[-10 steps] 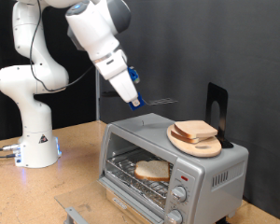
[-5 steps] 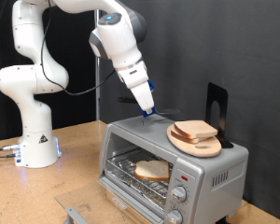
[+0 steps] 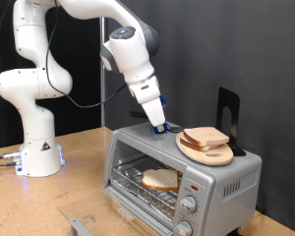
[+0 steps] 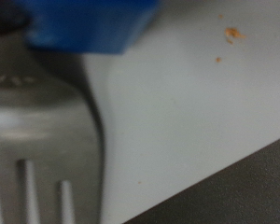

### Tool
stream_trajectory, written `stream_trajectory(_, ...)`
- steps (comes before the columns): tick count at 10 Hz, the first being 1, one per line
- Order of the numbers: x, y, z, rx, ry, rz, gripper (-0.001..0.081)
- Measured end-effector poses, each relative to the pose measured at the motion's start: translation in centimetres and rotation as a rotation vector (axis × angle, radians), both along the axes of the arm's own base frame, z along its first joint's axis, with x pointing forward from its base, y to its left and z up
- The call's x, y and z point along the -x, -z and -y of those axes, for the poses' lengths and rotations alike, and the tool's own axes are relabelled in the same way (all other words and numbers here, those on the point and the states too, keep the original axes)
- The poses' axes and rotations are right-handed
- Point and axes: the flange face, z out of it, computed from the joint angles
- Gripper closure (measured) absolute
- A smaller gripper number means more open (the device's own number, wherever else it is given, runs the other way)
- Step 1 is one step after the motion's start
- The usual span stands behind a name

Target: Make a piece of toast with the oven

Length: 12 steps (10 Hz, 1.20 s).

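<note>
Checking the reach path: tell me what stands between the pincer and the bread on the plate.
A metal fork's head does. The pincer is low over the oven top, at the exterior view's left of the wooden plate; the bread slices lie uncovered.

The arm is swinging down, bringing the claw (image 3: 159, 127) onto the top of the oven (image 3: 183, 173), beside its plate (image 3: 205, 150).

A round wooden plate (image 3: 207, 151) sits raised above the desk (image 3: 81, 147), toward the exterior view's right. Behind the plate stands a black upright stand (image 3: 227, 114), near the desk's far right edge. The open oven door's grey handle is at the near edge.
</note>
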Motion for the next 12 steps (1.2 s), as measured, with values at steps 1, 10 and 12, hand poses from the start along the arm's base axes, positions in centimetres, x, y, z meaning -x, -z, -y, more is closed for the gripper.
stream_trajectory(1,0.0,0.0,0.0,-0.004,-0.003,0.003,0.002)
stream_trajectory(10,-0.5,-1.1,1.7,-0.004,-0.021,0.142,0.0)
stream_trajectory(12,-0.4,-2.2,2.4,-0.054,-0.006,0.15,0.0)
